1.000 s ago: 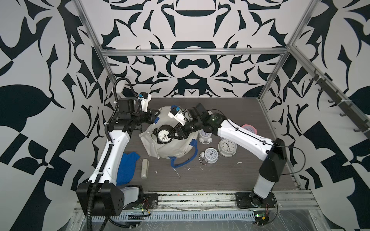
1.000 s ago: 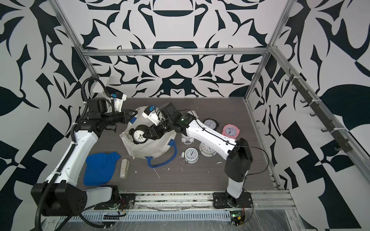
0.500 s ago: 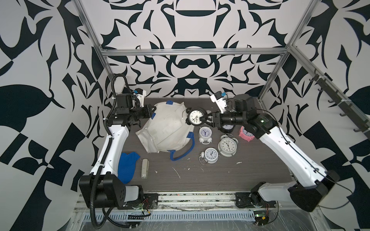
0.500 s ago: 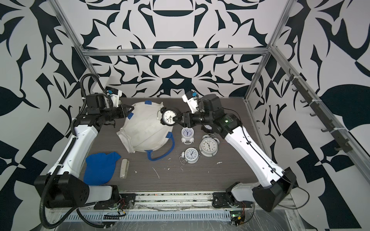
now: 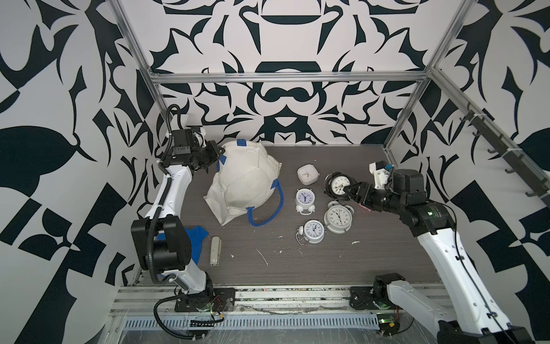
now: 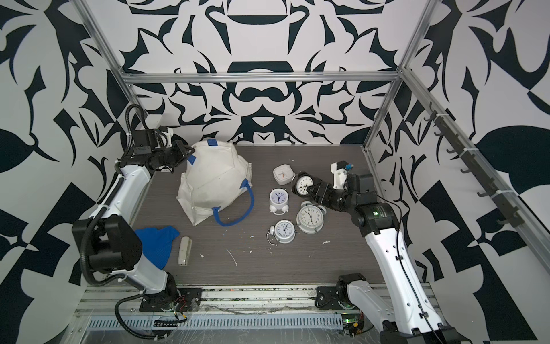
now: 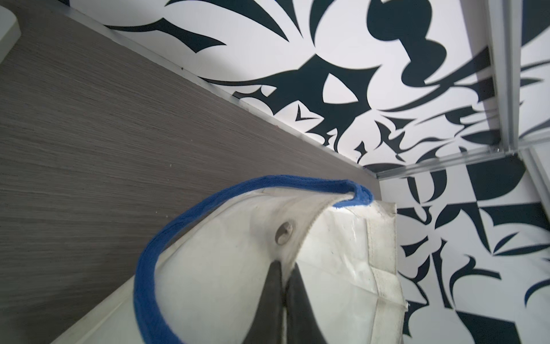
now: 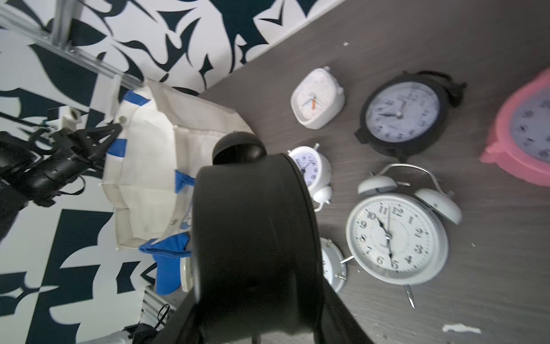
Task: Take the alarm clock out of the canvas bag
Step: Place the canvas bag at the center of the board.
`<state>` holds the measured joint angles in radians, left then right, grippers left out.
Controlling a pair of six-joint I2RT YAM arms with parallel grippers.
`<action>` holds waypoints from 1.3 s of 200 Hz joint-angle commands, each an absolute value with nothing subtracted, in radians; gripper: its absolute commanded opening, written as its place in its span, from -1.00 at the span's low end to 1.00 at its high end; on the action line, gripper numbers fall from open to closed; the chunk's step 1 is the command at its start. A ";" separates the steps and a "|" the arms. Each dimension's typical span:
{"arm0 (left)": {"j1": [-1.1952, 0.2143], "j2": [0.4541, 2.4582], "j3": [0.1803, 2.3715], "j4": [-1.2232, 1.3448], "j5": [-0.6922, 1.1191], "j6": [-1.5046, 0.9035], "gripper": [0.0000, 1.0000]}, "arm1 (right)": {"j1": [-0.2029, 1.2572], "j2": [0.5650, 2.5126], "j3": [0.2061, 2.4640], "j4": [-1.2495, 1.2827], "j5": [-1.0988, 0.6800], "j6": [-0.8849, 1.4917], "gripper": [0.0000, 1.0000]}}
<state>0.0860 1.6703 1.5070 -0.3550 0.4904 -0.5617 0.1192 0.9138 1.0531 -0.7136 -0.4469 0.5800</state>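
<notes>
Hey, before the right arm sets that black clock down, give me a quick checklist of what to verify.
1. The clock is out of the bag: ok.
2. The right gripper is shut on the clock: ok.
3. The left gripper is shut on the bag's rim: ok.
4. The spot below the clock is free: not ok; a second black clock seems to lie under it, with a pink clock beside.
5. Bare table nearer the robot for a set-down: ok.
</notes>
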 commanded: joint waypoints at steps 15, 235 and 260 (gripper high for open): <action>0.093 1.780 1.638 -0.228 0.503 -0.738 -1.00 | 0.047 0.809 0.913 -0.691 -0.343 0.643 -0.27; 0.094 2.028 1.887 -0.179 0.460 -0.871 -1.00 | -0.173 0.628 0.446 -0.351 -0.173 0.736 -0.45; 0.093 2.029 1.893 -0.193 0.460 -0.870 -0.79 | -0.220 0.644 0.403 -0.320 -0.205 0.766 -0.45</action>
